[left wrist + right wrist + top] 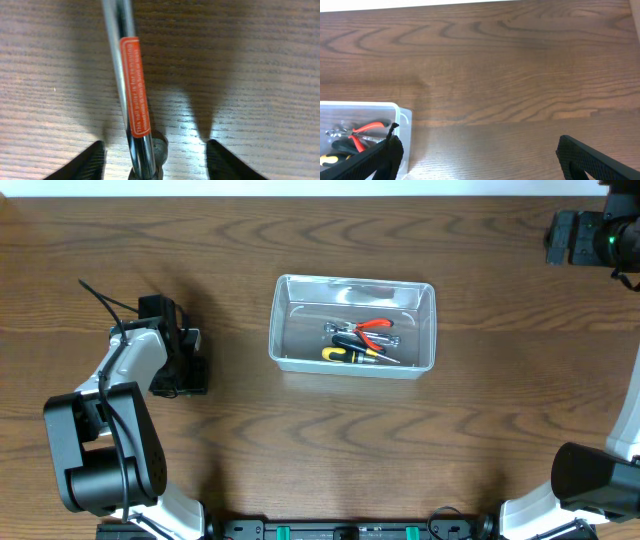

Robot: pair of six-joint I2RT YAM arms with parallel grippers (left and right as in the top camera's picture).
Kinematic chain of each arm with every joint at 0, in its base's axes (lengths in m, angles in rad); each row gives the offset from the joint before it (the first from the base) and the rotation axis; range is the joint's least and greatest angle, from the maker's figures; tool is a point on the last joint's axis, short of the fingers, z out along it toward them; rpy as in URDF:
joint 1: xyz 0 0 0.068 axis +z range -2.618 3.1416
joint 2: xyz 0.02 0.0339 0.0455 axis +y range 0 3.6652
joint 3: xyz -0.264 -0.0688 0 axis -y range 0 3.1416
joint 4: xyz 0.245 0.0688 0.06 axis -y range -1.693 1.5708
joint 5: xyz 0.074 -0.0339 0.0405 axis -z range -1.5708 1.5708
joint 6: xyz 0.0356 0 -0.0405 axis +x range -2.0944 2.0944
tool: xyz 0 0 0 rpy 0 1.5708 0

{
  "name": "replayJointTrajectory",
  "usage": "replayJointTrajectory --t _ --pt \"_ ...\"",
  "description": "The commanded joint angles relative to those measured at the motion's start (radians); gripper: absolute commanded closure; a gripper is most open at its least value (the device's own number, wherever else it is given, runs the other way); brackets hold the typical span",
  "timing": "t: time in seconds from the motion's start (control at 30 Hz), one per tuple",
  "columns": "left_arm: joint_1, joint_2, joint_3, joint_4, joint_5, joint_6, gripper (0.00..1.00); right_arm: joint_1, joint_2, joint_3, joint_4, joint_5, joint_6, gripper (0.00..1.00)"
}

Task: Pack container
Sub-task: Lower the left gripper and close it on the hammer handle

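The clear plastic container (283,320) stands at the table's middle. It holds red-handled pliers (374,327), a yellow-and-black screwdriver (345,354) and a small metal tool. Its corner and the pliers also show in the right wrist view (402,120). My left gripper (180,362) is at the left of the table, well apart from the container. In the left wrist view it is open (155,150), with its fingers on either side of a chrome bar with an orange label (135,85) lying on the wood. My right gripper (562,238) is at the far right corner, open and empty (479,150).
Bare wood table (330,440) surrounds the container. The chrome bar is hidden under the left gripper in the overhead view. The arm bases stand at the front edge.
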Motion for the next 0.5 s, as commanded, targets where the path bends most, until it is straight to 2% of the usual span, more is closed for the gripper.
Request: replayJointTrajectory --t 0.0,0.17,0.3,0.47 --pt "0.005 0.008 -0.006 0.004 -0.008 0.003 0.53 -0.004 0.007 -0.004 0.002 -0.007 0.017 0.01" --pt "0.005 0.008 -0.006 0.010 -0.008 0.003 0.56 -0.004 0.007 -0.004 0.002 -0.007 0.017 0.01" --pt "0.005 0.008 -0.006 0.011 -0.008 0.003 0.66 -0.004 0.007 -0.004 0.002 -0.007 0.017 0.01" --pt "0.005 0.008 -0.006 0.025 -0.008 0.003 0.74 -0.004 0.007 -0.004 0.002 -0.007 0.017 0.01"
